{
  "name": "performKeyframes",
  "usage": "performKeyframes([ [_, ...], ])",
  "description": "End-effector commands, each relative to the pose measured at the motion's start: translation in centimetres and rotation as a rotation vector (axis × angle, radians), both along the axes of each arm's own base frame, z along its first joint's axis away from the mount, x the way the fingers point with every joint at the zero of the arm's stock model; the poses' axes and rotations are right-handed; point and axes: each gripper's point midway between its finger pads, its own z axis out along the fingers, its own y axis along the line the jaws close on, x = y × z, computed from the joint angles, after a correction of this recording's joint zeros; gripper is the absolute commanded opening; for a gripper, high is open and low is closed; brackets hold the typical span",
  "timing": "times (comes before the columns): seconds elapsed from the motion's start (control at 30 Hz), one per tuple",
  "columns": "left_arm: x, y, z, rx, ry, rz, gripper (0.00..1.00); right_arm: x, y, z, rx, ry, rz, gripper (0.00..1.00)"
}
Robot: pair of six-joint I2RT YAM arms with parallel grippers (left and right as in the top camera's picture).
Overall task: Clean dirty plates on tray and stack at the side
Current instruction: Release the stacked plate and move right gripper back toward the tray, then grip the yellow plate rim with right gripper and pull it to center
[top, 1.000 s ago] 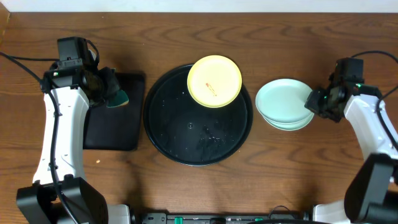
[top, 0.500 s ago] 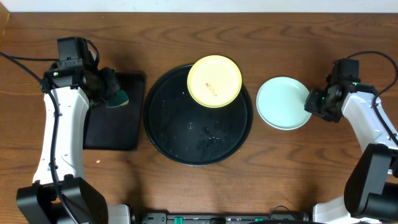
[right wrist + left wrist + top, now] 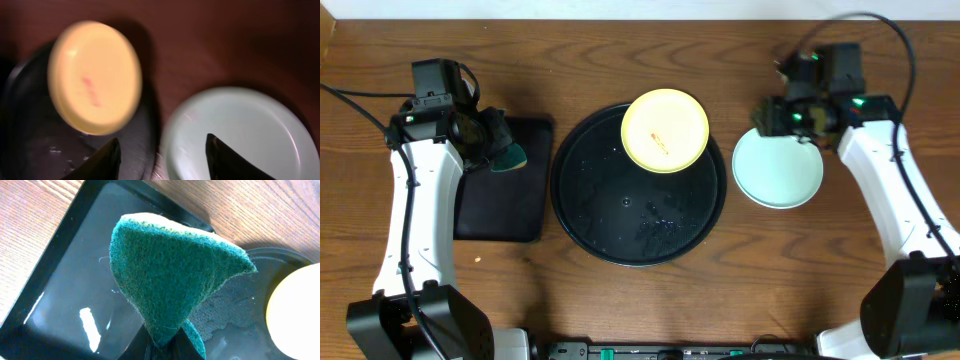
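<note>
Plates: 1 pale yellow round plastic plate [image 3: 665, 130], red-smeared, lies at the far rim of the large round black tray [image 3: 605, 215], awaiting cleaning. The pale mint-blue plates [image 3: 778, 172] are stacked beside it on the wooden surface [image 3: 770, 285].

Left wrist: the left tool [image 3: 161, 344] pinches a folded green scouring sponge [image 3: 170, 275], ready for scrubbing.

Right wrist: the right tool [image 3: 164, 142], wide and empty, hovers between both.

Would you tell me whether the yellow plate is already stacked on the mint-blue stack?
No, the yellow plate lies on the round black tray, apart from the mint-blue stack beside it.
</note>
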Motion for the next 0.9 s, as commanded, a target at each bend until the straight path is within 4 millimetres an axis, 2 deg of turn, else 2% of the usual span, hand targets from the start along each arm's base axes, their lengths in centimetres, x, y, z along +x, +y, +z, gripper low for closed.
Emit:
performKeyframes([
  [0.0, 0.0, 0.2, 0.1, 0.013, -0.002, -0.011, 0.08, 1.6, 2.8, 1.5, -0.071, -0.082, 0.113, 0.54],
  [0.13, 0.0, 0.2, 0.1, 0.013, -0.002, -0.010, 0.07, 3.8, 5.5, 0.2, -0.113, -0.090, 0.189, 0.57],
  [0.23, 0.0, 0.2, 0.1, 0.013, -0.002, -0.010, 0.07, 5.7, 7.3, -2.8, -0.122, -0.055, 0.221, 0.57],
  [0.3, 0.0, 0.2, 0.1, 0.013, -0.002, -0.010, 0.07, 6.9, 8.1, -5.0, -0.124, -0.042, 0.231, 0.54],
  [0.4, 0.0, 0.2, 0.1, 0.013, -0.002, -0.011, 0.07, 8.1, 8.8, -7.9, -0.125, -0.035, 0.236, 0.48],
  [0.53, -0.1, 0.2, 0.0, 0.012, 0.002, -0.011, 0.07, 8.4, 9.0, -10.9, -0.127, 0.003, 0.234, 0.43],
  [0.6, -0.1, 0.2, 0.0, 0.012, 0.001, -0.011, 0.07, 8.3, 8.9, -11.9, -0.131, 0.022, 0.235, 0.37],
  [0.63, -0.1, 0.2, 0.0, 0.013, 0.001, -0.011, 0.07, 8.2, 8.9, -12.3, -0.132, 0.030, 0.235, 0.27],
  [0.73, -0.1, 0.2, 0.0, 0.012, 0.001, -0.011, 0.07, 7.9, 8.8, -13.4, -0.135, 0.059, 0.234, 0.12],
  [0.83, -0.1, 0.2, 0.0, 0.013, 0.001, -0.011, 0.08, 7.6, 8.8, -13.7, -0.129, 0.080, 0.225, 0.01],
  [0.87, -0.1, 0.2, 0.0, 0.013, 0.001, -0.011, 0.07, 7.5, 8.8, -13.7, -0.128, 0.086, 0.222, 0.01],
])
